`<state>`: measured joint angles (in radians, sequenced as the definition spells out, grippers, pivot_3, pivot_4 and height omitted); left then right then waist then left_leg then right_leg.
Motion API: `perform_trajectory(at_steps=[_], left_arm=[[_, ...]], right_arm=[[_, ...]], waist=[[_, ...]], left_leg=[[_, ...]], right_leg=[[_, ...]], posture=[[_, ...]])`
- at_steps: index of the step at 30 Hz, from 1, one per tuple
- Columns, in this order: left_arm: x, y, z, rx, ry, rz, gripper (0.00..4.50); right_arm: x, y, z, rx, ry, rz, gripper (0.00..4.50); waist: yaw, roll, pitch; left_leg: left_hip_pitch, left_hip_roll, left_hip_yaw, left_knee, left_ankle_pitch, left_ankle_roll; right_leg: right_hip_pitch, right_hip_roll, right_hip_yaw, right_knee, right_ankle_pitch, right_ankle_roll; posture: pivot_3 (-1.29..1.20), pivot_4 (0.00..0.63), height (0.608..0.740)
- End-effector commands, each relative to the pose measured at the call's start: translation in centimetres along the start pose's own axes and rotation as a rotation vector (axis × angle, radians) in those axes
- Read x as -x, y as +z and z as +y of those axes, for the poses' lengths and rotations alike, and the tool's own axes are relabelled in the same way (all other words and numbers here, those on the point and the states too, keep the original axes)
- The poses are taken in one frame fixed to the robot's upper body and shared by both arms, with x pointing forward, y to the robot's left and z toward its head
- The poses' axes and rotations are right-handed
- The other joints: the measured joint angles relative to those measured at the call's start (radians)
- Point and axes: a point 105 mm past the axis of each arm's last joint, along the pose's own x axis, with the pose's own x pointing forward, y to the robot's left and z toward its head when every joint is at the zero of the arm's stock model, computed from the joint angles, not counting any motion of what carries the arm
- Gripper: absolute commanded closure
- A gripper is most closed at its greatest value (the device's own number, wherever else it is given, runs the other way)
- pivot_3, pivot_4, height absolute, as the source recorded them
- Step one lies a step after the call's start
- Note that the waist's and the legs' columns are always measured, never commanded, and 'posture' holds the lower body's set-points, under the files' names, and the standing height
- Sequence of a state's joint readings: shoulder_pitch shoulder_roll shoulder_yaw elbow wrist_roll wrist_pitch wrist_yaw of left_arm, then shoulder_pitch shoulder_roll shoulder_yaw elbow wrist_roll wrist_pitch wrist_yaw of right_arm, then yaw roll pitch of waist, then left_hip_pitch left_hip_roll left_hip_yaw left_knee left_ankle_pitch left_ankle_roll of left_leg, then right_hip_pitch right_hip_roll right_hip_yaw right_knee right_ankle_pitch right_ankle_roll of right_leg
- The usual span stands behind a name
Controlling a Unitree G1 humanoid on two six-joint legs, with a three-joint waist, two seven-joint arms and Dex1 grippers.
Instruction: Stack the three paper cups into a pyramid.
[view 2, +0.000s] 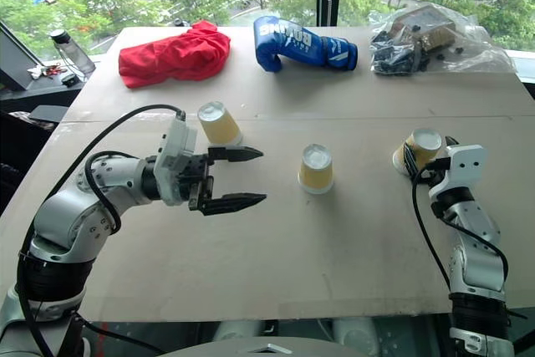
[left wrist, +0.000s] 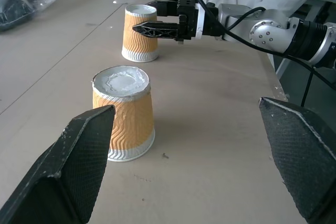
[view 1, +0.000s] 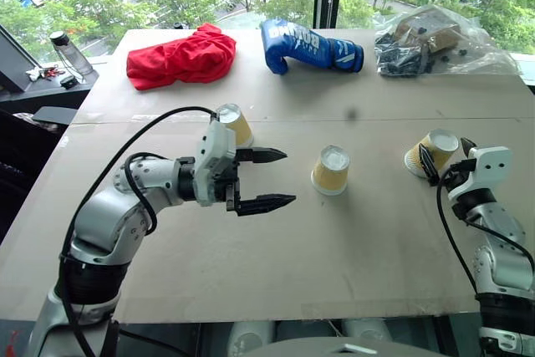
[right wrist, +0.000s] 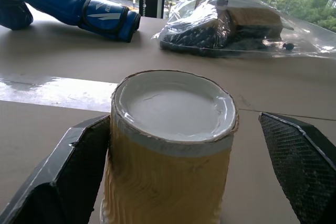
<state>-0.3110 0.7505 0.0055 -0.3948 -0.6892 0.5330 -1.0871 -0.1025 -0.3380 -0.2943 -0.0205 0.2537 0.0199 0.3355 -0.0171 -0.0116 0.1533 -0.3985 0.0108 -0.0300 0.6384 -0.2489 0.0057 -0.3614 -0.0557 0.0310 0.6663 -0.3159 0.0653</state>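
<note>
Beyond the windows, trees; up front a tan table [view 1: 276,257] carries three upside-down cups, none stacked.

Head views: left cup [view 1: 235,124] stands behind the left gripper [view 1: 269,180], whose fingers are spread and aimed at the middle cup [view 1: 331,170]. Right cup [view 1: 432,153] sits at the right gripper [view 1: 445,159].

Left wrist view: middle cup ahead between the spread fingers, not yet enclosed.

Right wrist view: right cup between the spread fingers [right wrist: 79,171], seemingly untouched.

Judgement: base-building is in hand; next, the right jaws must close gently and bring that cup beside the middle one.
</note>
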Motion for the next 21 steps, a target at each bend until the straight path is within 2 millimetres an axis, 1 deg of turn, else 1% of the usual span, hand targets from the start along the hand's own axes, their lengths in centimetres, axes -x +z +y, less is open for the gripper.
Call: perform_trajectory(at_steps=[1,2,3,5,8,11,15,18,21], left_arm=[[0.3,1.1,-0.4,-0.067,0.008,-0.017,0.00],[0.3,1.1,-0.4,-0.066,0.011,-0.017,0.00],[0.3,1.1,-0.4,-0.066,0.013,-0.017,0.00],[0.4,1.1,-0.3,-0.072,0.022,-0.015,0.00],[0.5,1.1,-0.1,-0.095,0.036,-0.018,0.00],[0.5,1.1,0.0,-0.098,0.037,-0.023,0.00],[0.5,0.8,-0.2,-0.087,0.016,-0.015,0.00],[0.7,0.2,-0.4,-0.079,0.000,0.009,0.00],[0.8,-0.2,-0.3,-0.081,-0.002,0.024,0.00]], right_arm=[[-0.3,1.5,-0.7,-0.009,-0.024,-0.065,0.07],[-0.3,1.6,-0.6,-0.016,-0.019,-0.070,0.07],[-0.4,1.7,-0.5,-0.022,-0.014,-0.076,0.30],[-0.5,2.0,-0.2,-0.028,0.002,-0.090,0.91],[-0.4,2.3,0.4,-0.045,0.033,-0.114,2.33],[0.1,2.6,1.4,-0.073,0.094,-0.128,2.38],[1.9,2.8,4.0,-0.100,0.263,-0.116,2.38],[3.3,2.3,6.3,-0.060,0.405,-0.059,2.38],[3.7,2.2,8.1,-0.003,0.496,-0.038,2.38]], waist=[[0.000,0.000,0.000],[0.000,0.000,0.000],[0.000,0.000,0.000],[0.000,0.000,0.000],[0.000,0.000,0.000],[0.001,0.000,0.000],[0.002,0.000,0.000],[0.001,0.000,0.000],[-0.001,0.000,0.000]], left_leg=[[0.000,0.000,0.000,0.000,0.000,0.000],[0.000,0.000,0.000,0.000,0.000,0.000],[0.000,0.000,0.000,0.000,0.000,0.000],[0.000,0.000,0.000,0.000,0.000,0.000],[0.000,0.000,0.000,0.000,0.000,0.000],[0.000,0.000,0.000,0.000,0.000,0.000],[0.000,0.001,-0.001,0.000,-0.001,0.001],[0.000,0.001,0.000,0.000,-0.001,0.001],[0.001,0.001,0.001,0.001,-0.001,0.001]], right_leg=[[0.000,0.000,0.000,0.000,0.000,0.000],[0.000,0.000,0.000,0.000,0.000,0.000],[0.000,0.000,0.000,0.000,0.000,0.000],[0.000,0.000,0.000,0.000,0.000,0.000],[0.000,0.000,0.000,0.000,0.000,0.000],[0.000,0.000,0.000,0.000,0.000,0.000],[0.000,0.000,0.000,0.000,0.000,0.000],[0.000,0.000,0.000,0.000,0.000,0.000],[0.000,0.000,0.001,0.001,0.000,0.000]], posture=[[0.00,0.150,0.740],[0.00,0.150,0.740],[0.00,0.150,0.740],[0.00,0.150,0.740],[0.00,0.150,0.740],[0.00,0.150,0.740],[0.00,0.150,0.740],[0.00,0.150,0.740],[0.00,0.150,0.740]])
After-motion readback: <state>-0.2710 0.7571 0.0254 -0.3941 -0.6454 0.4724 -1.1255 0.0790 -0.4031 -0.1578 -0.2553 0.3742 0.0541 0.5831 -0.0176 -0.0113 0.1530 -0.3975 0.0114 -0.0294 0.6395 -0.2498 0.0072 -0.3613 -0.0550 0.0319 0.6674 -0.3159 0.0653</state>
